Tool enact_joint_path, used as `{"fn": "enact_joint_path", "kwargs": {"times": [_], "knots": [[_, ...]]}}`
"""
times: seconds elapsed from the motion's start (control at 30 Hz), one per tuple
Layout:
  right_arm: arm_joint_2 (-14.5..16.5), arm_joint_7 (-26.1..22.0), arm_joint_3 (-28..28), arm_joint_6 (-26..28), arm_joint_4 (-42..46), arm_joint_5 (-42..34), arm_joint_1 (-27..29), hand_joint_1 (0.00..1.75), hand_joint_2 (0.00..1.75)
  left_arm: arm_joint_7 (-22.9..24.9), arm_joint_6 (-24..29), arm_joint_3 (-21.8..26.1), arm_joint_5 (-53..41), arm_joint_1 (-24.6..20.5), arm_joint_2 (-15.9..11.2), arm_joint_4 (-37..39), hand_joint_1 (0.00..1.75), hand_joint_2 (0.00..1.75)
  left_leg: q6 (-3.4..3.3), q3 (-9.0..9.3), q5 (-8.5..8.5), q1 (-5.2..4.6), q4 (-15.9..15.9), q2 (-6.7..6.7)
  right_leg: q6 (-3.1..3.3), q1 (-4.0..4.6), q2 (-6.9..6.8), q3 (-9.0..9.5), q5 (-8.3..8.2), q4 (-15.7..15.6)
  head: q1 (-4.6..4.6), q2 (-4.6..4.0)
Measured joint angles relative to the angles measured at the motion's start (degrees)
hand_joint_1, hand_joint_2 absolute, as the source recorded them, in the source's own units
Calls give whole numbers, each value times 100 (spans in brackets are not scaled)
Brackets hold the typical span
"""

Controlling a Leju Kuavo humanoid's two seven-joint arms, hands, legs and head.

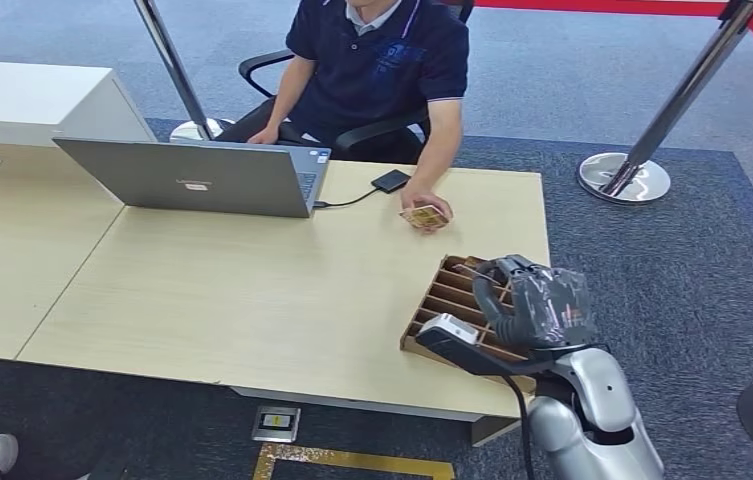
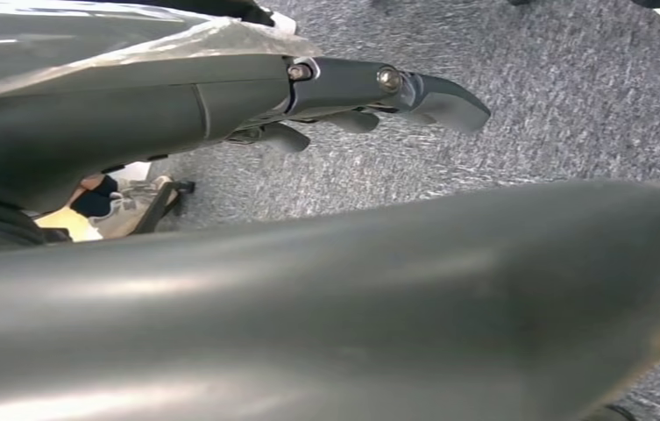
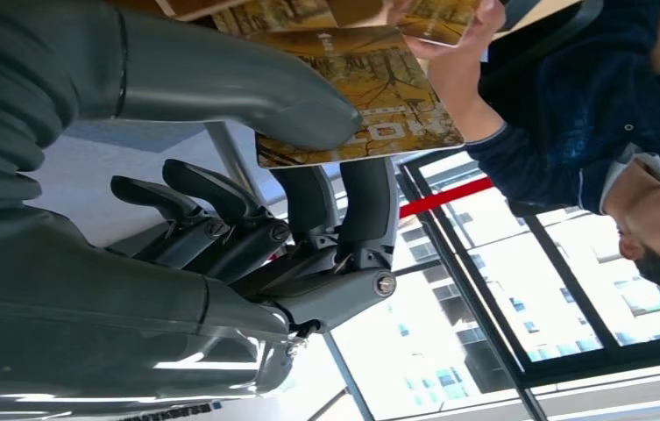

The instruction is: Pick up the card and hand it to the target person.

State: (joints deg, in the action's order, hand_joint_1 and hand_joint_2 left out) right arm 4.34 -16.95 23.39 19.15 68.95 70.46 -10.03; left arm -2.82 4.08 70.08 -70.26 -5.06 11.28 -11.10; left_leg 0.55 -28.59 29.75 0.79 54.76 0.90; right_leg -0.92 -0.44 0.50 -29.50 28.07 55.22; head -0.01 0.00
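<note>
**Card pinched over the slotted holder, person seated across the table**

In the right wrist view we see the thick thumb (image 3: 247,88) pressed on the face of a yellow-brown printed card (image 3: 379,105), with darker fingers (image 3: 370,202) closing on its other side, so the right hand (image 3: 247,175) pinches the card (two further fingers are curled in beside them, off the card). From the head view that right hand (image 1: 537,305) sits over the wooden slotted holder (image 1: 442,300) at the table's near right corner, and the holder's dividers crowd close under the fingers.

Across the light wood table (image 1: 252,290) a person (image 1: 382,60) in a dark polo shirt sits in a chair; the person's hand (image 1: 426,212) rests on the table with another card (image 1: 422,215) in it, near the holder's far end. An open grey laptop (image 1: 202,175) stands to the left of that hand, its cable running to a small black box (image 1: 390,181).

The left hand (image 2: 370,96) hangs over grey carpet (image 2: 554,114), fingers stretched out and holding nothing. Chrome barrier posts (image 1: 687,90) stand beyond the table.
</note>
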Motion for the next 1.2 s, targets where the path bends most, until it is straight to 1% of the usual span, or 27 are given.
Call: {"fn": "enact_joint_path", "kwargs": {"times": [0.1,0.17,0.4,0.6,0.7,0.87,0.97,1.03,1.2], "knots": [[45,72,68,14,-84,-21,-260,175,175,8,-16,-3,-20,-3,0,0,0,0,0,0,0,0,0,0,0,0,0,0,0,2,0,0],[144,113,113,34,-273,-28,-498,175,175,34,-15,-2,-15,-9,0,0,0,0,0,0,0,0,0,-1,0,0,0,0,0,3,1,0],[842,103,225,119,-1595,-46,-1557,175,175,143,57,4,76,-30,0,0,0,0,4,1,-3,2,0,-1,1,2,0,-2,0,10,-1,0],[1292,74,280,124,-2499,-50,-2083,175,175,186,128,20,121,-32,0,0,0,0,3,-2,-2,2,0,-1,1,3,0,-3,0,9,-1,0],[1453,136,365,159,-2850,-273,-2322,175,175,219,169,39,137,-33,0,0,0,0,3,-3,-2,2,0,-1,1,3,0,-3,0,8,-1,0],[1576,425,703,302,-3299,-717,-2721,175,175,237,219,69,175,-39,2,0,0,0,3,-2,-2,2,0,-1,1,2,0,-3,0,7,-1,0],[1587,632,886,426,-3501,-768,-2916,175,175,217,225,95,185,-38,5,0,0,0,3,-2,-2,2,0,-1,1,2,0,-3,0,7,0,0],[1588,681,969,472,-3612,-775,-3005,175,175,203,226,104,187,-37,7,0,0,0,3,-2,-2,2,0,-1,1,2,0,-3,0,7,0,0],[1586,909,1043,647,-3902,-707,-3192,175,175,168,218,108,61,-39,9,0,0,0,3,-2,-2,2,0,-1,1,2,0,-4,0,6,-1,0]]}}
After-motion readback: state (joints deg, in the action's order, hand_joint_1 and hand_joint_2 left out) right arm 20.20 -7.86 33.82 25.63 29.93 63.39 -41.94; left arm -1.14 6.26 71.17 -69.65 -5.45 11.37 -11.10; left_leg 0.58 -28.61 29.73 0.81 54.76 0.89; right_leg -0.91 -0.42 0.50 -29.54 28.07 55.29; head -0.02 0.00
